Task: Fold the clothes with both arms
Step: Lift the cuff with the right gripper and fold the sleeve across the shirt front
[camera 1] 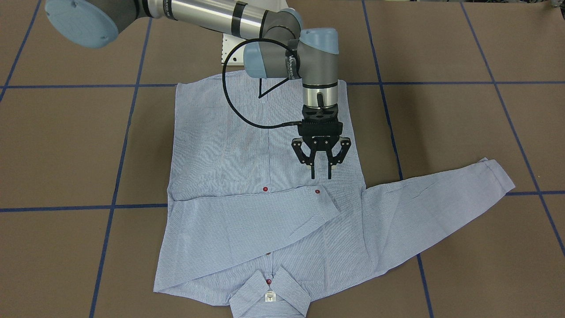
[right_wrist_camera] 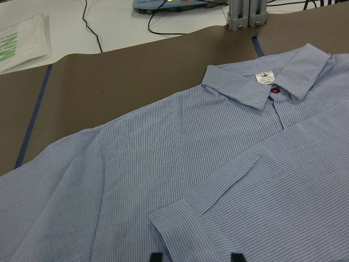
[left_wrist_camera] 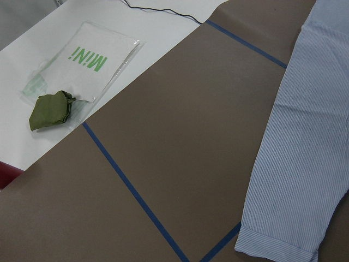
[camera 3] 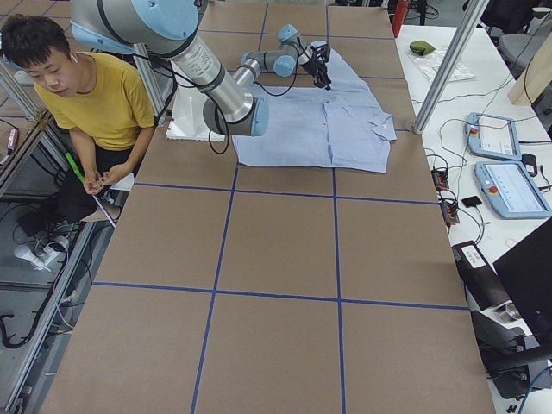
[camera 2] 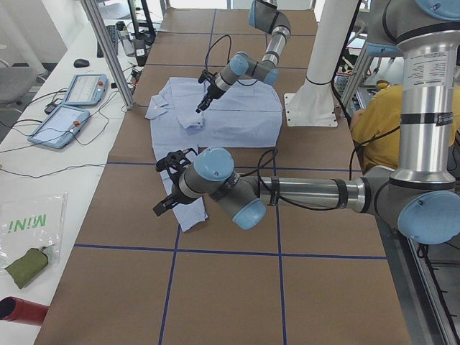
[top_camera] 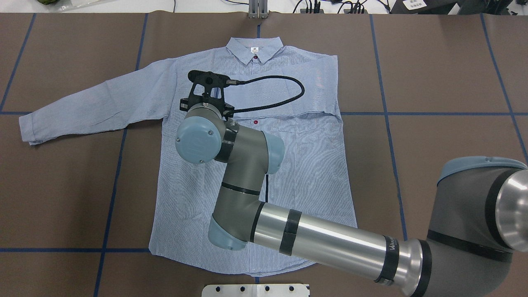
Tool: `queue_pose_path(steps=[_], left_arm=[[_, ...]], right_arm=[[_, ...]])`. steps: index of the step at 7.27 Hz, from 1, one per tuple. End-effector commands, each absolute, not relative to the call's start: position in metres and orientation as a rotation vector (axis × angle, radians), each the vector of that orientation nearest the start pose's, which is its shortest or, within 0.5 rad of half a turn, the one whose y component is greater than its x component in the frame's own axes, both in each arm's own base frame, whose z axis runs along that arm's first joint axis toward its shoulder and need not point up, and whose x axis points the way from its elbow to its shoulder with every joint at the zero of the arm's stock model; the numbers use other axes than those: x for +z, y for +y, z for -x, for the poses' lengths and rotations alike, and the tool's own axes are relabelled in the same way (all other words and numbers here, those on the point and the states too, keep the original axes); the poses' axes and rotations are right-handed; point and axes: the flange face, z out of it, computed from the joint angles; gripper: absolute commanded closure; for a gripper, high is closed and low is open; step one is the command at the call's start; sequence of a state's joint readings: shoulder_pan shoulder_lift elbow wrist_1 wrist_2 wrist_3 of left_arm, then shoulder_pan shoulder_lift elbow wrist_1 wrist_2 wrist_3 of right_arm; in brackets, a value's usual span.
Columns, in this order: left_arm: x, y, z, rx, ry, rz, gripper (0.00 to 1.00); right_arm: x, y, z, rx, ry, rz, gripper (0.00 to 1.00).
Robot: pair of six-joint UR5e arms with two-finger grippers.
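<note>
While the left claw (camera 2: 162, 204) cannot be judged, the right claw (camera 1: 321, 175) hangs released over the shirt (camera 1: 220, 145).

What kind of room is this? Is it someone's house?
Probably a robot lab, not a house: a big robot arm hangs over a shirt on a tape-gridded table, with control tablets alongside.

Green pouch (left_wrist_camera: 50, 111) touching clear MINI-printed bag (left_wrist_camera: 90, 57)

Right gripper (camera 1: 321, 175) hovers, fingers (camera 1: 313, 171) spread, over the shirt (camera 1: 220, 145)
</note>
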State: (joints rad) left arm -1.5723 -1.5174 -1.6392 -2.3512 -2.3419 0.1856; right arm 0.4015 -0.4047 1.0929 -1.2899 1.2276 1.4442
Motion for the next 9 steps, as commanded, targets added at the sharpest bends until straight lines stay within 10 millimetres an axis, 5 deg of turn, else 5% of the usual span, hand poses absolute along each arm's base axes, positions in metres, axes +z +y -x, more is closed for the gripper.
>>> queue_pose_path(steps=[1, 3, 4, 6, 8, 9], left_arm=[[0.562, -0.491, 0.065, 0.47, 0.661, -0.82, 0.0], [0.556, -0.496, 0.056, 0.442, 0.684, -0.826, 0.0], [0.57, -0.498, 0.035, 0.455, 0.714, -0.816, 0.0], [0.607, -0.498, -0.021, 0.425, 0.81, -0.768, 0.0], [0.642, -0.489, -0.061, 0.291, 0.849, -0.761, 0.0], [0.648, -0.49, -0.094, 0.201, 0.823, -0.747, 0.0]], right_arm=[[0.024, -0.496, 0.679, 0.407, -0.799, -0.465, 0.01], [0.022, -0.552, 0.609, 0.422, -0.764, -0.334, 0.01], [0.046, -0.577, 0.565, 0.391, -0.772, -0.31, 0.01], [0.117, -0.576, 0.458, 0.308, -0.769, -0.303, 0.0], [0.186, -0.565, 0.324, 0.174, -0.775, -0.301, 0.0], [0.219, -0.569, 0.28, 0.091, -0.78, -0.292, 0.0]])
